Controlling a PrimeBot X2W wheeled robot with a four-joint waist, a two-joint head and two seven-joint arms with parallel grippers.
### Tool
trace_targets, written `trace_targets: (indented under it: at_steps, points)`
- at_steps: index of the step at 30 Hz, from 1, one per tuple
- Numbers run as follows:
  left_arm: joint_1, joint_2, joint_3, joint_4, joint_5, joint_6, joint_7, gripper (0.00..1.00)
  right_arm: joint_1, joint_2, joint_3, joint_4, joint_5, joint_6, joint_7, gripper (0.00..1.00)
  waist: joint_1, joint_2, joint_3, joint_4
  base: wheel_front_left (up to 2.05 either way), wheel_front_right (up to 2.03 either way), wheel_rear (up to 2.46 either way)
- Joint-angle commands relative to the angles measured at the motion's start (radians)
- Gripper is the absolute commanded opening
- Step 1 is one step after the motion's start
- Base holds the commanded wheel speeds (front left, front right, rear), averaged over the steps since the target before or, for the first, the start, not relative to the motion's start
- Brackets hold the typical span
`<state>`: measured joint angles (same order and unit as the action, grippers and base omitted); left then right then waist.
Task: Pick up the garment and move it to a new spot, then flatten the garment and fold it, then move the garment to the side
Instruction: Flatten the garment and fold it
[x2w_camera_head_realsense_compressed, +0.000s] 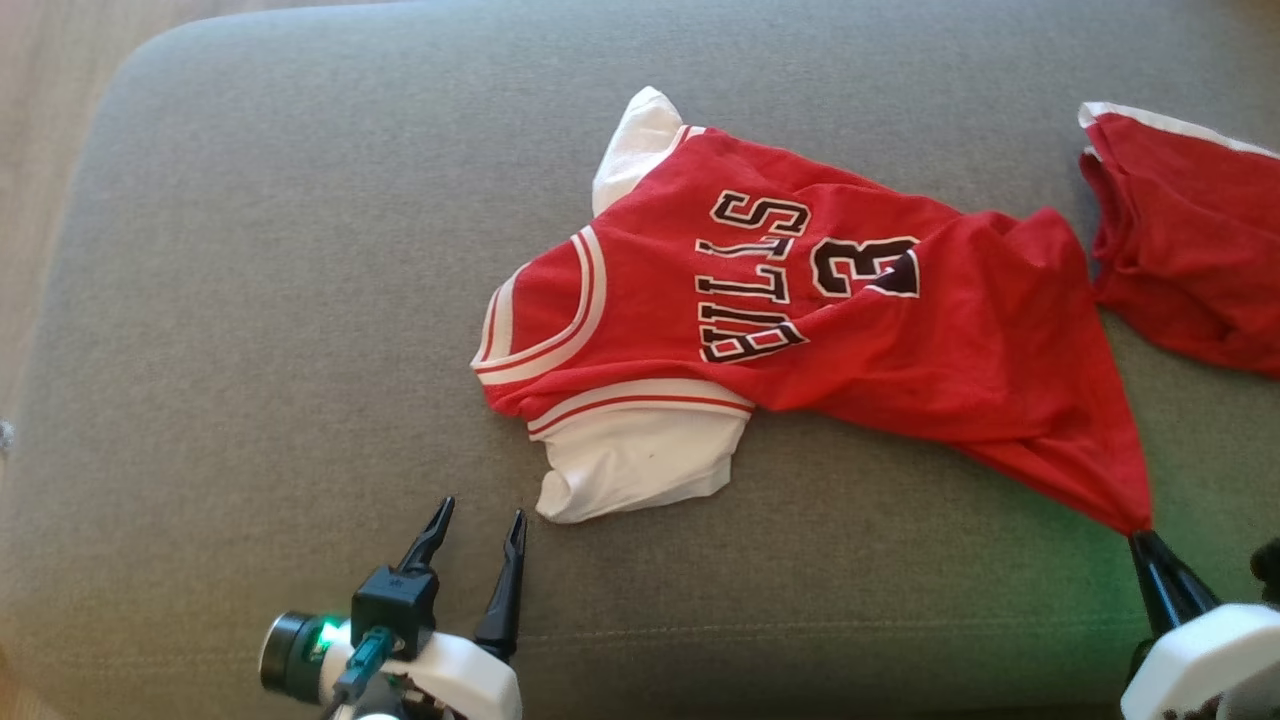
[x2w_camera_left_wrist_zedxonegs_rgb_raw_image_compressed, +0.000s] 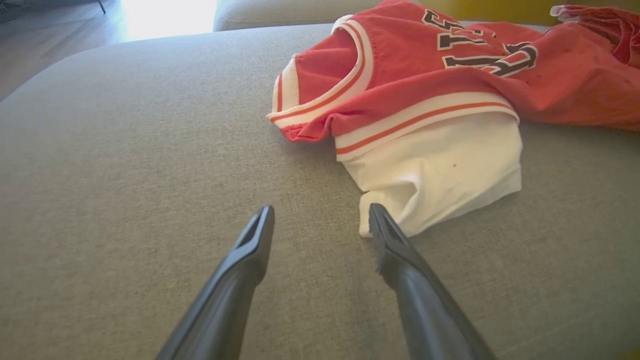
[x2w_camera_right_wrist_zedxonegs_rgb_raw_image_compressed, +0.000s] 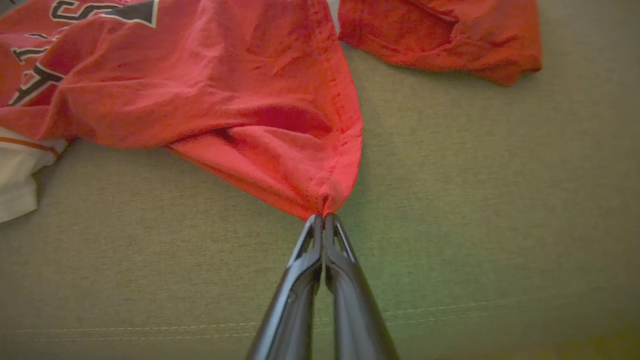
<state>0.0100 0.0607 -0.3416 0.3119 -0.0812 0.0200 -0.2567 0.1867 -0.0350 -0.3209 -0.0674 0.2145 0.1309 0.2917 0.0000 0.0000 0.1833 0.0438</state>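
The garment (x2w_camera_head_realsense_compressed: 800, 310) is a red basketball jersey with white sleeves, black lettering and a number, spread crumpled across a grey cushion (x2w_camera_head_realsense_compressed: 250, 300). My right gripper (x2w_camera_head_realsense_compressed: 1140, 537) is shut on its near right hem corner (x2w_camera_right_wrist_zedxonegs_rgb_raw_image_compressed: 324, 207), and the cloth is drawn to a point there. The right wrist view shows both fingers (x2w_camera_right_wrist_zedxonegs_rgb_raw_image_compressed: 300, 290) pressed together on that corner. My left gripper (x2w_camera_head_realsense_compressed: 480, 525) stands open just short of the white sleeve (x2w_camera_head_realsense_compressed: 640, 465). In the left wrist view its right fingertip (x2w_camera_left_wrist_zedxonegs_rgb_raw_image_compressed: 380, 225) sits at the sleeve's edge (x2w_camera_left_wrist_zedxonegs_rgb_raw_image_compressed: 435, 175), with nothing between the fingers.
A second red garment (x2w_camera_head_realsense_compressed: 1190, 240) with white trim lies at the cushion's far right, close to the jersey's hem. Bare grey cushion stretches left of the jersey and along the front edge. Wooden floor (x2w_camera_head_realsense_compressed: 40, 120) shows past the cushion's left side.
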Motion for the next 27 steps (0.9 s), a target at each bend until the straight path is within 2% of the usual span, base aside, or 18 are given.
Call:
trace_targets:
  at_steps: [1, 8, 11, 13, 16, 20, 21, 22, 23, 24, 27]
  points:
    - [-0.036, 0.003, 0.033, -0.031, 0.006, -0.001, -0.005, 1.0, -0.033, -0.015, 0.013, -0.047, -0.012, 0.0, 0.004, 0.0, 0.0, 0.0, 0.004, -0.01, 0.0, 0.0, 0.0]
    - [-0.043, 0.005, 0.028, -0.022, 0.014, -0.011, -0.005, 1.0, -0.014, -0.015, 0.034, 0.003, -0.046, 0.0, 0.044, 0.0, 0.0, 0.0, 0.005, -0.027, 0.0, 0.0, 0.0]
    - [-0.047, 0.007, 0.031, -0.021, 0.015, -0.012, -0.005, 1.0, -0.028, -0.015, 0.011, 0.02, -0.073, 0.0, 0.009, 0.0, 0.0, 0.0, 0.011, -0.032, 0.0, 0.0, 0.0]
    - [-0.049, 0.007, 0.029, -0.017, 0.016, -0.014, -0.005, 1.0, -0.046, -0.015, 0.024, 0.032, 0.013, 0.0, -0.004, 0.0, 0.0, 0.0, 0.012, -0.036, 0.0, 0.0, 0.0]
    - [-0.05, 0.006, 0.028, -0.016, 0.016, -0.016, -0.005, 1.0, -0.046, -0.015, 0.032, 0.033, 0.023, 0.0, -0.002, 0.0, 0.0, 0.0, 0.012, -0.037, 0.0, 0.0, 0.0]
    - [-0.052, 0.005, 0.027, -0.012, 0.014, -0.015, -0.005, 1.0, -0.035, -0.015, -0.01, 0.03, -0.136, 0.0, 0.005, 0.0, 0.0, 0.0, 0.013, -0.039, 0.0, 0.0, 0.0]
    - [-0.053, 0.004, 0.026, -0.012, 0.014, -0.016, -0.005, 1.0, -0.034, -0.015, -0.014, 0.039, -0.149, 0.0, 0.013, 0.11, 0.0, 0.0, 0.014, -0.039, 0.0, 0.0, 0.0]
    - [-0.053, 0.004, 0.024, -0.012, 0.014, -0.016, -0.005, 1.0, -0.034, -0.015, -0.014, 0.049, -0.152, 0.0, 0.021, 0.71, 0.0, 0.0, 0.014, -0.039, 0.0, 0.0, 0.0]
    - [-0.053, 0.004, 0.024, -0.012, 0.014, -0.016, -0.005, 1.0, -0.034, -0.015, -0.014, 0.049, -0.152, 0.0, 0.021, 0.71, 0.0, 0.0, 0.014, -0.039, 0.0, 0.0, 0.0]
    - [-0.054, 0.004, 0.023, -0.011, 0.014, -0.017, -0.005, 1.0, -0.035, -0.015, -0.014, 0.057, -0.15, 0.0, 0.024, 1.0, 0.0, 0.0, 0.014, -0.038, 0.0, 0.0, 0.0]
    - [-0.055, 0.003, 0.025, -0.013, 0.014, -0.015, -0.005, 1.0, -0.047, -0.015, -0.031, 0.058, -0.14, 0.0, 0.019, 1.0, 0.0, 0.0, 0.017, -0.04, 0.0, 0.0, 0.0]
